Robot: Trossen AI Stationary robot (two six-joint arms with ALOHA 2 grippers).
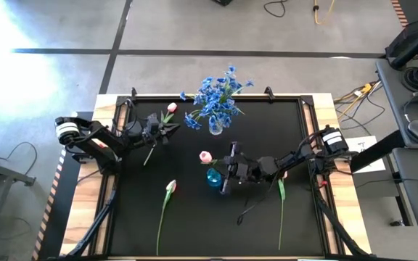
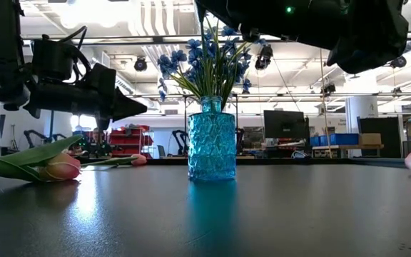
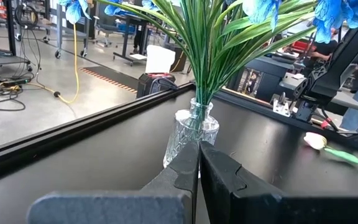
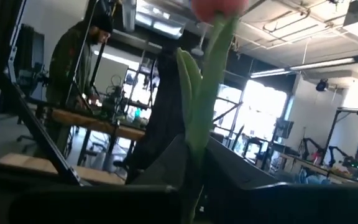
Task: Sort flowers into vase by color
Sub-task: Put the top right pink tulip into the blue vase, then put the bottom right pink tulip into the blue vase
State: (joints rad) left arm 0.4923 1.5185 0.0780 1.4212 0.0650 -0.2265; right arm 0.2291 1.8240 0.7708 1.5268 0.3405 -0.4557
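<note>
Pink tulip stands pinched by its stem in the right gripper directly above the blue vase, but a loosening or off-centre hold could drop it beside the rim, while the shut, empty left gripper waits well apart.

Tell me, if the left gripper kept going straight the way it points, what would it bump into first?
Most likely the clear glass vase holding the blue flowers. The left gripper, shut and empty, points straight at its base, though depth is hard to judge.

Blue flower sprays crowd the clear vase's mouth. The teal vase mouth appears unobstructed. Open black mat lies between the scattered tulips.
</note>
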